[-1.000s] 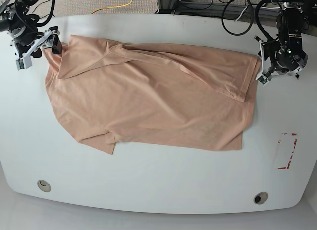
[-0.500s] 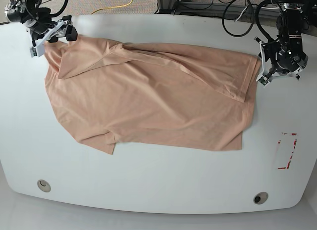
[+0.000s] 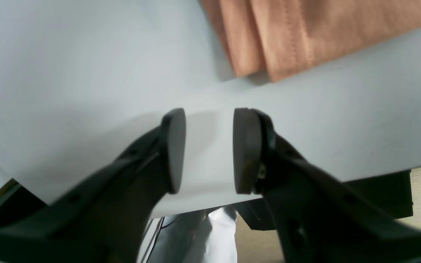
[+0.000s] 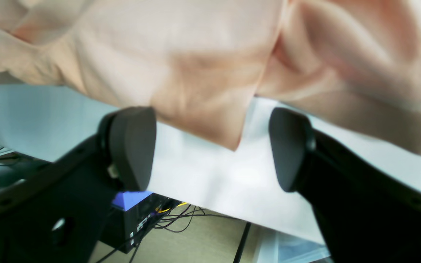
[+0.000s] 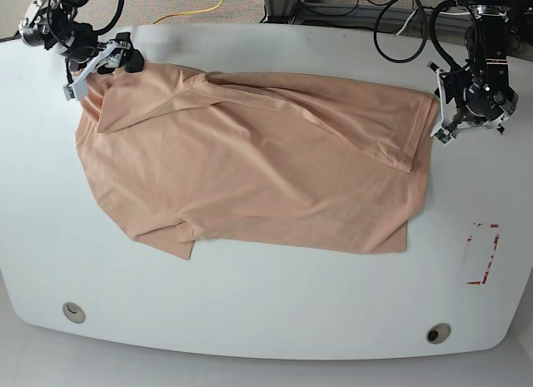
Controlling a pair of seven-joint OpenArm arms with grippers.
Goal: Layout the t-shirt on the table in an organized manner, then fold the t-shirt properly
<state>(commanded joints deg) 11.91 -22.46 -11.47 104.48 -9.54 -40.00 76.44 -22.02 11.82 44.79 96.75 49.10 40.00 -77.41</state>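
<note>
The peach t-shirt point(image 5: 250, 162) lies spread and wrinkled across the middle of the white table point(image 5: 266, 304), with one sleeve folded over its upper part. My right gripper point(image 5: 104, 66) hovers at the shirt's far left corner. In the right wrist view the right gripper point(image 4: 210, 117) is wide open, with a corner of the t-shirt point(image 4: 196, 54) hanging between its fingers, ungrasped. My left gripper point(image 5: 438, 104) sits at the shirt's right edge. In the left wrist view the left gripper point(image 3: 210, 115) is open over bare table, a little short of the t-shirt point(image 3: 305, 33) hem.
Two round grommet holes point(image 5: 73, 312) point(image 5: 438, 333) sit near the front edge. A red-tape rectangle point(image 5: 481, 254) marks the right side. Cables and equipment crowd the floor behind the table's far edge.
My right gripper has moved from the table's left edge back and inward to the shirt's far left corner. The left arm and the shirt have not moved.
</note>
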